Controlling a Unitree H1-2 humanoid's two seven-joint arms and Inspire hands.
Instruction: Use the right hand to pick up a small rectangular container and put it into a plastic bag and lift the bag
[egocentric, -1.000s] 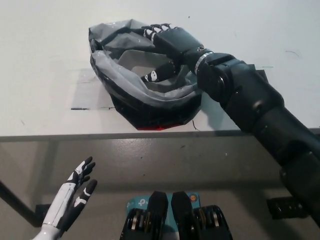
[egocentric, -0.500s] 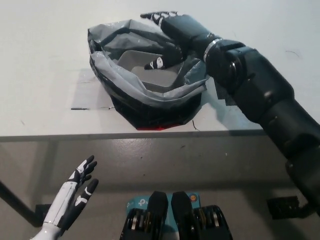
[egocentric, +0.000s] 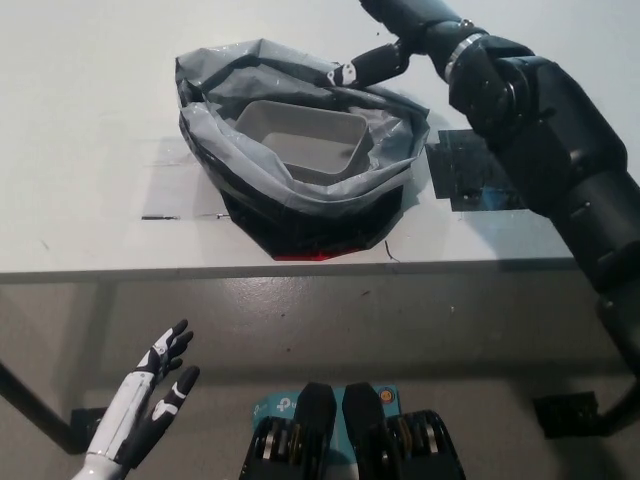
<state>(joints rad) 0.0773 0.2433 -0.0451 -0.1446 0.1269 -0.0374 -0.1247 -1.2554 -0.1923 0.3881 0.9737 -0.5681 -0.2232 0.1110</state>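
Observation:
A small grey rectangular container (egocentric: 300, 136) lies inside the plastic bag (egocentric: 250, 190), whose grey-and-black mouth stands wide on the white table (egocentric: 90, 150). My black right hand (egocentric: 400, 35) is raised above the bag's far right rim, partly cut off by the picture's top edge. It is open and holds nothing, and only its thumb reaches down toward the rim. My white left hand (egocentric: 148, 400) rests open at the lower left, below the table's front edge.
A dark rectangular patch (egocentric: 470, 178) lies on the table right of the bag, under my right forearm. A sliver of red (egocentric: 300, 256) shows beneath the bag's front. The table's front edge (egocentric: 150, 271) runs just below the bag.
My right hand has risen out of the bag and back toward the upper right. The container stays uncovered inside the bag. The left hand has barely moved.

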